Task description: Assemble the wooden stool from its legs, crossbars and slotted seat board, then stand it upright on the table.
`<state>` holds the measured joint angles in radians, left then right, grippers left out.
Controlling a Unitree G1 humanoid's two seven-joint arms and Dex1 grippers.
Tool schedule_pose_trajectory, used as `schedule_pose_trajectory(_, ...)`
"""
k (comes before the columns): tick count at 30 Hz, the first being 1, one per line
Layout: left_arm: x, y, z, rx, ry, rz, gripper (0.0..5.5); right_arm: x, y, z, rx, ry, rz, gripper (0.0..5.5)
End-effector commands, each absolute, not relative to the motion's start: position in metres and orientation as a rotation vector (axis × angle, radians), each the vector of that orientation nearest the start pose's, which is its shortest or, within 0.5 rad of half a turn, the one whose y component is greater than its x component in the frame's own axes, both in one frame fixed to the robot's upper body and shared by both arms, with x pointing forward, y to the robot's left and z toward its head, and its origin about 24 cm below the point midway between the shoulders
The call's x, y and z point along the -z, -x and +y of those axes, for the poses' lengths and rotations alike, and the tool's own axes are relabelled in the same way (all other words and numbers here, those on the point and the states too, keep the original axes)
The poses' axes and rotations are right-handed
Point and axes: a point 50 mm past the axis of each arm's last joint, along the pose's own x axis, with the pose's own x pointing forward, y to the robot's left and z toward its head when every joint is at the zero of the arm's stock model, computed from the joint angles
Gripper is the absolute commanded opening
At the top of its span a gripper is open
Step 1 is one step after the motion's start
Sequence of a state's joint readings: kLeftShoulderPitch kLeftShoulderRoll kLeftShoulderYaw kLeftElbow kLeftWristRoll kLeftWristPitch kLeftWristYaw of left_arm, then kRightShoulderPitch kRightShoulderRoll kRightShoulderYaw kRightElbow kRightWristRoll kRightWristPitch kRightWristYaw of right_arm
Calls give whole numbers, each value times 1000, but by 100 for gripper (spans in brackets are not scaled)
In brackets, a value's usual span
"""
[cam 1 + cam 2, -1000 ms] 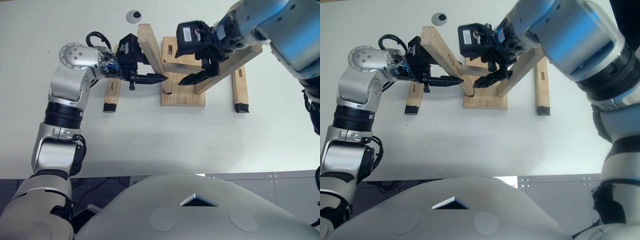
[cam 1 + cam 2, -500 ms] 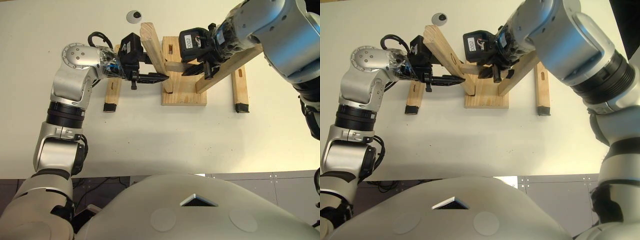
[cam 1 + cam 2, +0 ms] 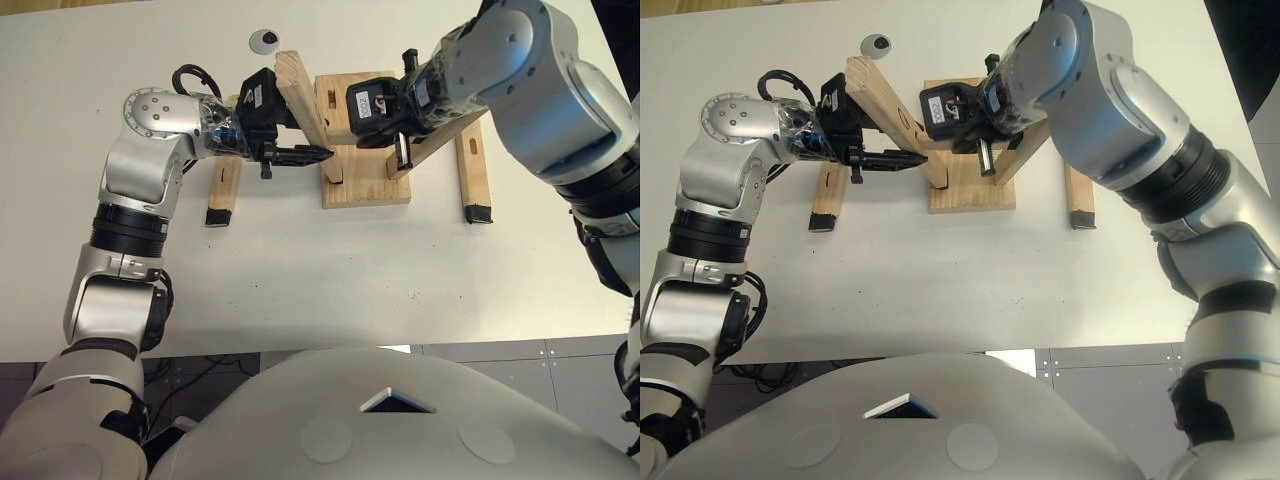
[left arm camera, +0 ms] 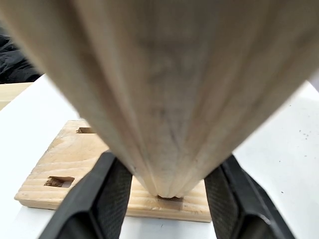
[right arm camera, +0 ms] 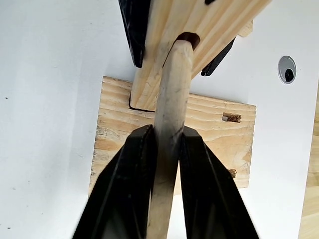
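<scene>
Your left tool (image 3: 318, 154) is clamped on the tilted leg (image 3: 298, 88), whose foot sits in a slot of the seat board (image 3: 370, 190) lying flat on the bench (image 3: 320, 270). Your right tool (image 5: 167, 137) pinches the crossbar (image 5: 172, 79), its tip at the leg's hole (depth hidden). The crossbar's long axis points from that tool straight into the leg. So push leftward along it, I'd judge, with the left arm bracing.
</scene>
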<state>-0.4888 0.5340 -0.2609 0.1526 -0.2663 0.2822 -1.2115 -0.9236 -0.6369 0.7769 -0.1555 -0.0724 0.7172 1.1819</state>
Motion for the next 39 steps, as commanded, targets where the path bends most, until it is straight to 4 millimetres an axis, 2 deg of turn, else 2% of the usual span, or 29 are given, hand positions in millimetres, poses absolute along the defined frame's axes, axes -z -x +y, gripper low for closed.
schedule_pose_trajectory(1,-89,-280,118,1490,-380,401,201,-125,-284,-67,-1420,1029,599,64)
schedule_pose_trajectory(9,-85,-275,91,1581,-499,473,201,-132,-280,-50,-1464,923,571,56)
schedule_pose_trajectory(12,-74,-275,91,1565,-500,521,201,-133,-275,-45,-1492,874,575,55)
schedule_pose_trajectory(15,-55,-264,95,1549,-497,613,201,-130,-270,-42,-1514,868,584,55)
schedule_pose_trajectory(18,-47,-256,98,1553,-498,641,201,-134,-270,-43,-1516,854,567,55)
schedule_pose_trajectory(19,-48,-257,100,1549,-495,641,201,-142,-275,-44,-1496,834,543,92)
schedule_pose_trajectory(24,-68,-268,106,1487,-466,580,201,-198,-296,-59,-1347,790,363,174)
schedule_pose_trajectory(26,-78,-271,109,1458,-440,549,201,-216,-297,-75,-1304,819,316,216)
schedule_pose_trajectory(29,-82,-269,121,1410,-422,551,201,-241,-294,-96,-1256,847,252,273)
schedule_pose_trajectory(32,-91,-262,133,1354,-376,538,201,-273,-293,-109,-1201,714,135,280)
schedule_pose_trajectory(36,-95,-254,140,1318,-327,537,201,-282,-301,-125,-1078,574,51,280)
schedule_pose_trajectory(39,-91,-254,144,1299,-320,551,201,-287,-302,-134,-1077,571,17,280)
